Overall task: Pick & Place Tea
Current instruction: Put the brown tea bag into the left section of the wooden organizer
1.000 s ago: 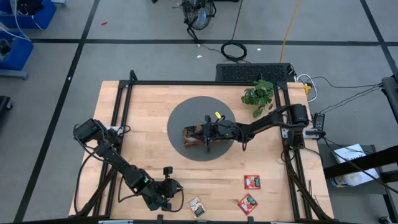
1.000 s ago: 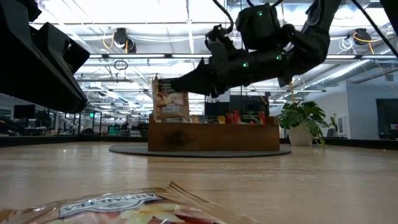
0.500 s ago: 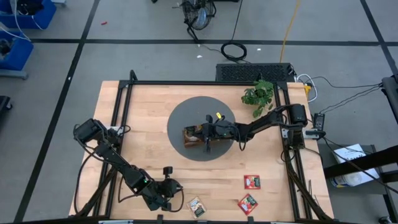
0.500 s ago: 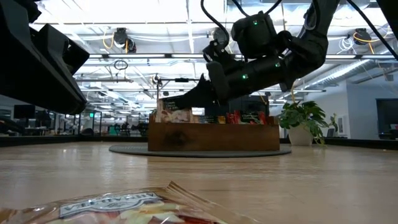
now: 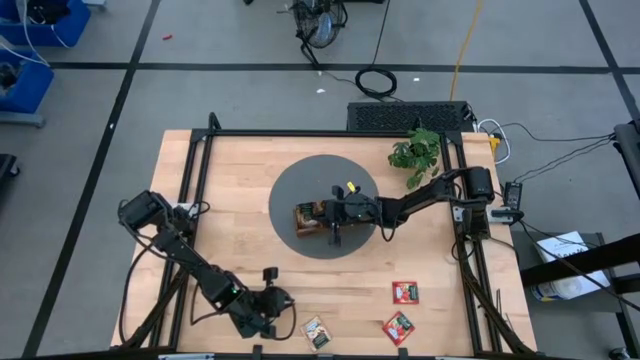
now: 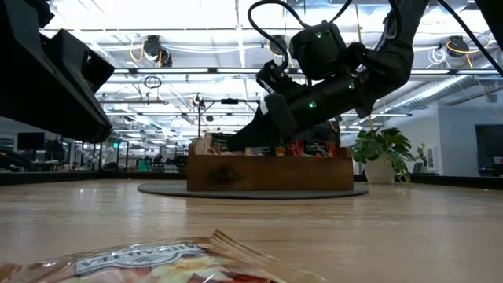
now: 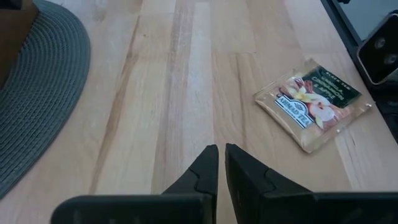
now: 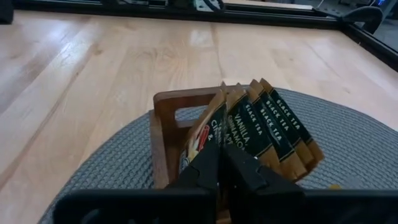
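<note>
Over wooden tray (image 5: 312, 219): right gripper (image 8: 219, 163) pressed together, tips touching upright tea packets (image 8: 264, 127) inside.

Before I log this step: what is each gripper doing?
Left gripper: shut, empty, near a packet.
Right gripper: shut over the tray; hold unclear.

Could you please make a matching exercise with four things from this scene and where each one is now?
Things:
1. right gripper
2. left gripper
3. wooden tray
4. plant

Places:
A. at the table's far right corner
B. on the round grey mat
C. shut, near the front edge, beside a loose tea packet
D. shut, over the tray's end compartment of dark green and tan packets

Pairs: 1-D, 2-C, 3-B, 4-A
</note>
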Available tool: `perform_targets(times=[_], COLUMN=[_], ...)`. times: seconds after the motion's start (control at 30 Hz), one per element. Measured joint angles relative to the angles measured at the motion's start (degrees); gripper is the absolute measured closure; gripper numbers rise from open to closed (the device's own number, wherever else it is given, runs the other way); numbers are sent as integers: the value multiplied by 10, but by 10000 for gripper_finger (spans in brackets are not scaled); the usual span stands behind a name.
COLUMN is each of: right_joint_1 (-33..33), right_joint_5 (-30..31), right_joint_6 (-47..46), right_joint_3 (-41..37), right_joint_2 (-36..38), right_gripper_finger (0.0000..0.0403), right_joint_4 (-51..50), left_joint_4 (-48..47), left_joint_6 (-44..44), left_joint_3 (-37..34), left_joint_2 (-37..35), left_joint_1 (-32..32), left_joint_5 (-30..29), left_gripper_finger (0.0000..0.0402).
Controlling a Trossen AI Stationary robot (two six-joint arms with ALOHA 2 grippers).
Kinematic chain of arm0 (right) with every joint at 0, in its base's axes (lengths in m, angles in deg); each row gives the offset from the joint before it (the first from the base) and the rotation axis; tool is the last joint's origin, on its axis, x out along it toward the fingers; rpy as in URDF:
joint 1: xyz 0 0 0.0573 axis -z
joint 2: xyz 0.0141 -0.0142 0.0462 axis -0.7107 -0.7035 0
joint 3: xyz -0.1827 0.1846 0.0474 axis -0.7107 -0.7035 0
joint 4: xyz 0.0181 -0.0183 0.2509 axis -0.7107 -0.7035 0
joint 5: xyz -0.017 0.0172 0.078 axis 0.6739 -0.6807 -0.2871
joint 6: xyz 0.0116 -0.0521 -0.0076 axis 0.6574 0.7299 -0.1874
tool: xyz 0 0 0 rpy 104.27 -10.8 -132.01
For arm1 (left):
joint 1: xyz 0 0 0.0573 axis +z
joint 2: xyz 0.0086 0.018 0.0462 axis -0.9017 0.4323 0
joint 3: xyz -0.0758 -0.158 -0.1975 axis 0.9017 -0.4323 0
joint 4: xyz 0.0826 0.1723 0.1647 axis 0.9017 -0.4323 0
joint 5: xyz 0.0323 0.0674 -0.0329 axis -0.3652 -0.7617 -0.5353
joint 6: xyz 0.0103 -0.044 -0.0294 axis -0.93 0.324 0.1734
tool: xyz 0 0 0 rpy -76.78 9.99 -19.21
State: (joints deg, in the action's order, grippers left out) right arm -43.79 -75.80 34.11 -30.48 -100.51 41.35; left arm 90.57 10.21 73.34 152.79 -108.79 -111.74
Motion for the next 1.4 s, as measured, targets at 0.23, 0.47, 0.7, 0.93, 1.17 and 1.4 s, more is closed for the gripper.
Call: perform_targets(times=[0.23, 0.47, 0.7, 0.93, 1.17, 1.4], right_joint_1=[-7, -24, -28, -10, 100, 191], right_joint_5=[-1, 1, 37, 105, 93, 8], right_joint_6=[0, 18, 70, 101, 65, 14], right_joint_3=[0, 0, 0, -40, -210, -275], right_joint_2=[0, 19, 151, 312, 407, 397], right_gripper_finger=[325, 264, 258, 359, 393, 401], right_joint_4=[6, 18, -188, -420, -231, -179], left_joint_4=[2, -1, -17, -14, -16, -20], left_joint_6=[0, 3, 25, 39, 47, 48], left_joint_3=[0, 0, 0, 0, 0, 0], left_joint_2=[0, 0, 0, 23, 24, 24], left_joint_1=[13, 32, 73, 112, 136, 164], left_joint_5=[0, -18, -70, -68, -69, -66], left_gripper_finger=[364, 364, 364, 364, 364, 364])
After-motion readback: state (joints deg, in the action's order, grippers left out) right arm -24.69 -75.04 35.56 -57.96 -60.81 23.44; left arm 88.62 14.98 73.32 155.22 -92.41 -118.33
